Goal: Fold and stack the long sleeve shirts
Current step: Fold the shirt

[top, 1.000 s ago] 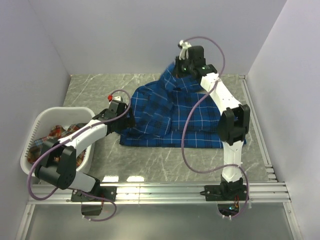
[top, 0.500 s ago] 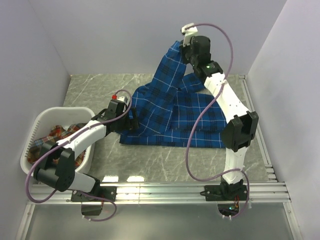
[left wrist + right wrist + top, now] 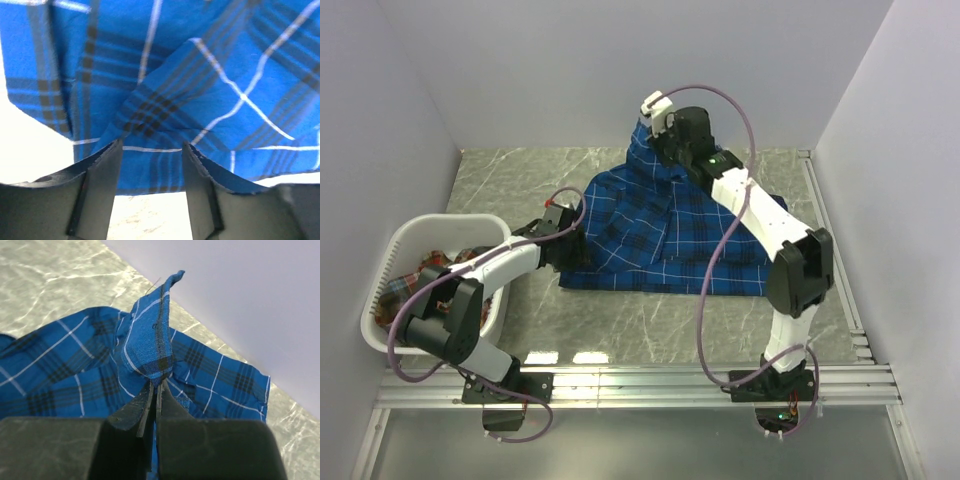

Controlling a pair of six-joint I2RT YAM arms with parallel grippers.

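Observation:
The royal blue plaid shirt (image 3: 640,240) lies spread on the marble table, with its far part lifted. My right gripper (image 3: 653,135) is shut on a bunched fold of this shirt (image 3: 150,347) and holds it up near the back wall; its jaws (image 3: 156,384) are pressed together on the cloth. My left gripper (image 3: 574,238) is low at the shirt's left edge. Its fingers (image 3: 102,175) are open, and the shirt's edge (image 3: 150,170) lies across the gap between them. The red-orange plaid shirt (image 3: 420,280) lies crumpled in the basket.
The white plastic laundry basket (image 3: 440,222) stands at the left, beside the left arm. Grey walls close in the back and both sides. An aluminium rail (image 3: 650,380) runs along the near edge. Bare marble (image 3: 640,320) shows in front of the shirt.
My right gripper has carried the lifted fold to the left and a little higher. My left gripper has edged further in against the shirt's left edge.

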